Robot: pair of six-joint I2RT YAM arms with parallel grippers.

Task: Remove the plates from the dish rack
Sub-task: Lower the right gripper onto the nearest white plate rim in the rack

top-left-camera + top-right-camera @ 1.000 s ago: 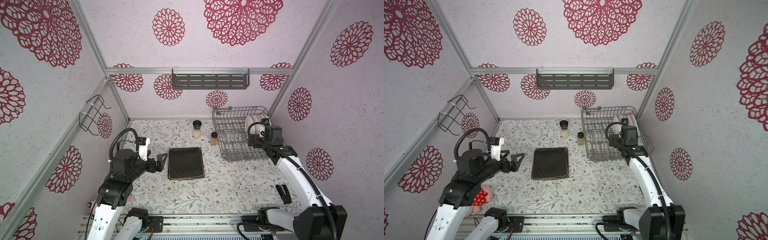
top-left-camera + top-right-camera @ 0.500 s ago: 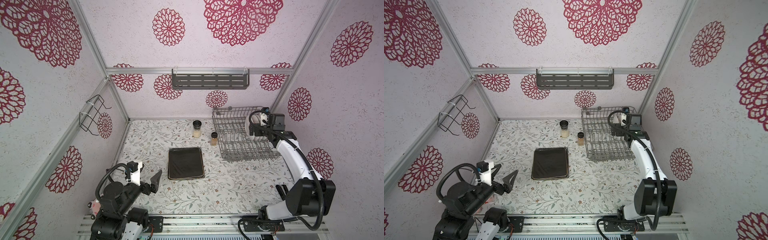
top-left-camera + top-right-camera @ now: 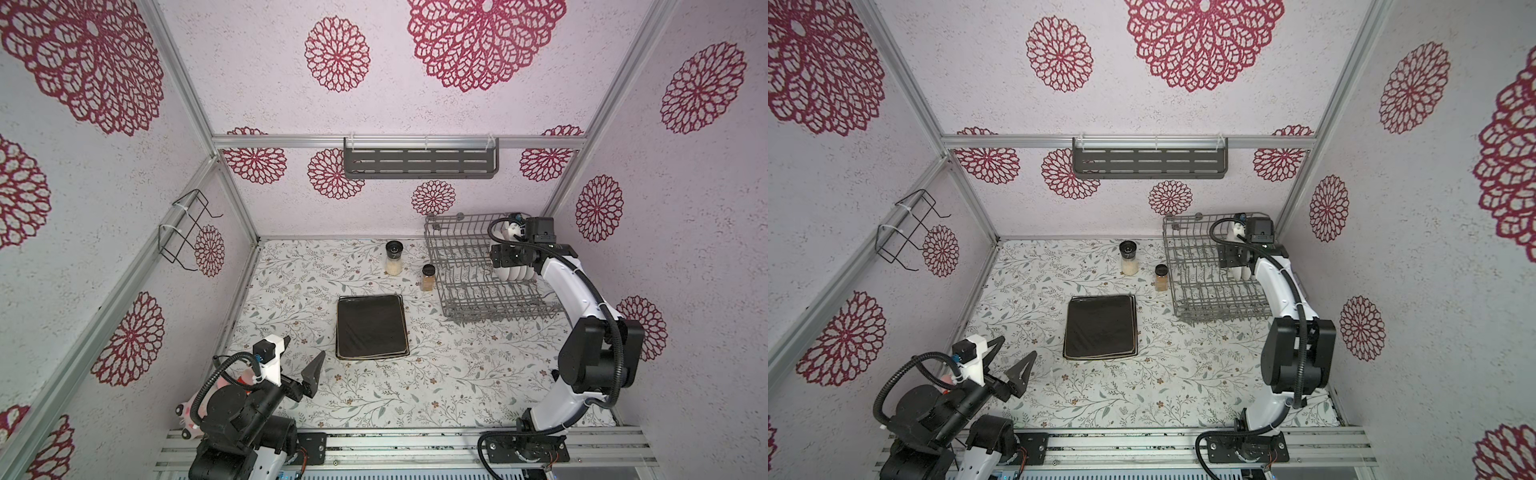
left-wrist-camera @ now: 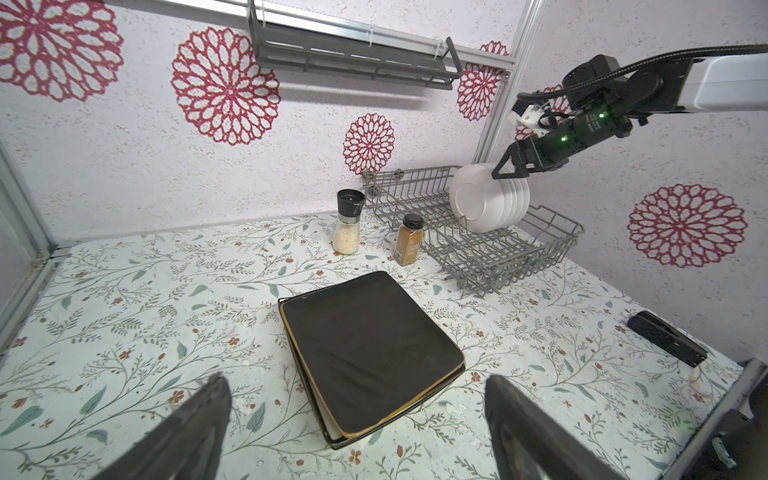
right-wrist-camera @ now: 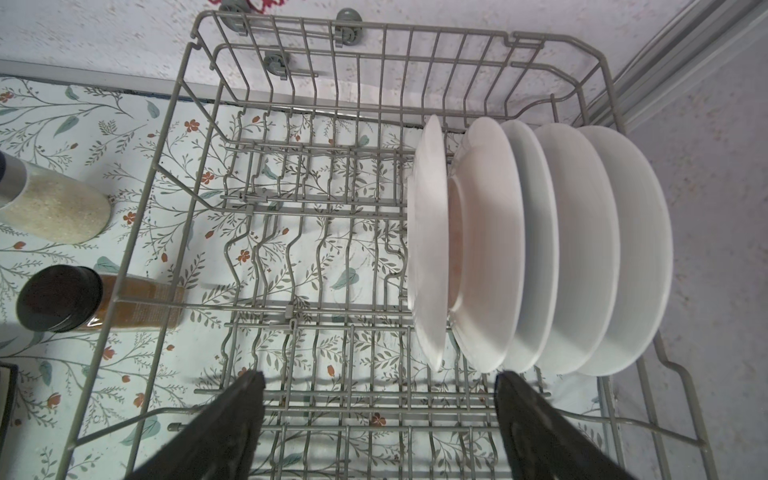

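The grey wire dish rack (image 3: 465, 266) (image 3: 1200, 270) (image 4: 552, 232) (image 5: 291, 307) stands at the back right. Several white round plates (image 5: 582, 249) (image 4: 478, 203) (image 3: 515, 273) stand upright in it at its right end. My right gripper (image 5: 378, 378) (image 4: 509, 170) hangs open just above their top rims, with nothing between its fingers. A stack of square plates, black on top (image 3: 371, 326) (image 3: 1101, 327) (image 4: 374, 345), lies mid-table. My left gripper (image 3: 304, 347) (image 3: 1017, 345) (image 4: 355, 384) is open and empty at the front left, short of that stack.
Two spice jars (image 3: 393, 258) (image 3: 428, 277) stand just left of the rack. A dark slotted shelf (image 3: 419, 162) hangs on the back wall, and a black wire holder (image 3: 185, 230) on the left wall. A flat black object (image 4: 665, 338) lies by the right wall.
My left arm has drawn back from beside the square stack to the front left corner. My right gripper has moved toward the back of the rack, over the white plates.
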